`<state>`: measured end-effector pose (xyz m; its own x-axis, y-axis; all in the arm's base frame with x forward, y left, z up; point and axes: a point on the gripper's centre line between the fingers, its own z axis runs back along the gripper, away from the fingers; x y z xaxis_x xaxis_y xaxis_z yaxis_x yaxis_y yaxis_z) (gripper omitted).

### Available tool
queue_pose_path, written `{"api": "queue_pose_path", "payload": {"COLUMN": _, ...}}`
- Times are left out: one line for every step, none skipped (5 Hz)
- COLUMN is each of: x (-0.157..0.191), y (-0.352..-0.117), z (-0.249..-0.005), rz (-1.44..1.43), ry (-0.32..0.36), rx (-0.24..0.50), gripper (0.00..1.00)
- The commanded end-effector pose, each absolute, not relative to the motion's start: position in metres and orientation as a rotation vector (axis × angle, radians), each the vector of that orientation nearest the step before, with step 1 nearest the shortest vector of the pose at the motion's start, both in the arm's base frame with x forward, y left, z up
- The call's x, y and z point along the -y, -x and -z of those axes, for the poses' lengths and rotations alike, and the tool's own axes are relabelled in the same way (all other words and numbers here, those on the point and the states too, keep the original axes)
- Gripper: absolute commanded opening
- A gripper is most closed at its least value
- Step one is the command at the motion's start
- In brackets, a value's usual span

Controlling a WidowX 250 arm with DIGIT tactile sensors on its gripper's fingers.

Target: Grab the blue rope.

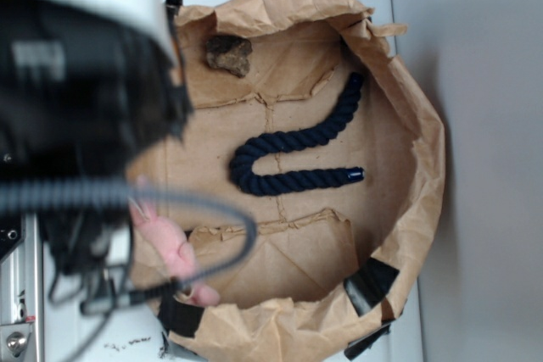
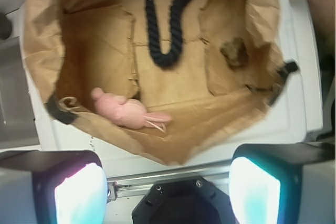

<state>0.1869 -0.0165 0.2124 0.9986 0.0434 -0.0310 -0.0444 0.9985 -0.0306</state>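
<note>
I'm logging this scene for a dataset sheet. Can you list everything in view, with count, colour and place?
rope: one, dark navy, bent in a U on the floor of the bag, near its middle.
plush toy: one, pink, on the bag floor against the wall nearest the arm.
rock-like lump: one, brown, on the bag floor in a corner, apart from the rope.
paper bag: one, brown, opened flat with rolled-down walls and black tape patches on its rim.
surface: one, white, under the bag.
cable: one, grey, looping off the arm.
gripper: one, black with pale pads, open, above the bag's edge, holding nothing.
</note>
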Motion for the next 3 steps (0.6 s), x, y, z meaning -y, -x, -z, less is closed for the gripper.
{"api": "queue_pose_path", "payload": {"x": 0.0354, "y": -0.1896, "z": -0.1945, "rz": 0.053, "ry": 0.058, "rx": -0.072, "gripper": 1.00}}
{"api": "queue_pose_path", "payload": {"x": 0.0356, "y": -0.1954, "z": -0.1995, "rz": 0.069, "ry": 0.112, "rx": -0.074, "gripper": 1.00}}
{"api": "queue_pose_path", "payload": {"x": 0.0356, "y": -0.1954, "z": -0.1995, "rz": 0.069, "ry": 0.112, "rx": -0.074, "gripper": 1.00}}
